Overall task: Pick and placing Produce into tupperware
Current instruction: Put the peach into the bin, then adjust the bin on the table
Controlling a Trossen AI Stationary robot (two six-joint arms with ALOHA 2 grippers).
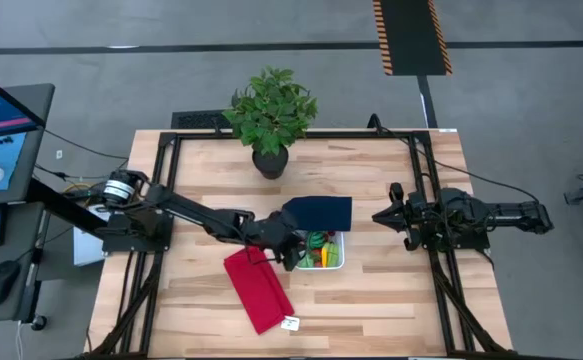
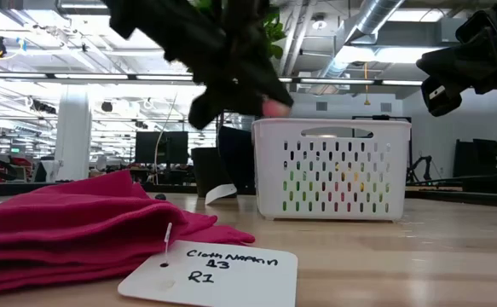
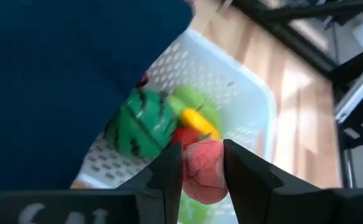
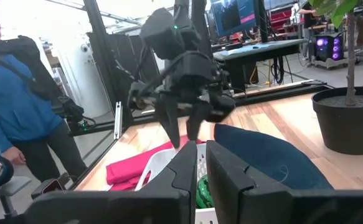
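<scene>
Pale wood worktop [image 1: 391, 300], framed by dark rails. At its far edge, a leafy potted plant [image 1: 271, 120]. Reaching across from the left rail, left arm stretched long and low, wrist bent down over the container. At the right rail, right arm folded back, well apart from everything; right end effector [image 1: 379, 216] with fingers nearly together, gripping nothing.

Near the front, a red folded cloth [image 1: 259, 290], lying aslant, long axis running from the container toward the front edge; touching its front corner, a white paper tag [image 2: 210, 275] with handwriting. Just beside the cloth, toward the middle of the worktop, the white tupperware [image 2: 332, 169], upright, slotted walls. Dark navy blue cloth [image 1: 321, 212] resting tilted against the container's far side, covering part of the opening there.

Inside the container, heaped together: striped dark-green round piece [image 3: 141, 124], light green piece [image 3: 192, 99] behind it, yellow elongated piece [image 3: 200, 121] lying slantwise across the green. Above the opening, left end effector [image 3: 203, 165], fingers closed on a pinkish-red piece of produce [image 3: 203, 171].

Beyond the worktop, seen from the right wrist, a person in a blue top [image 4: 13, 99] standing.
</scene>
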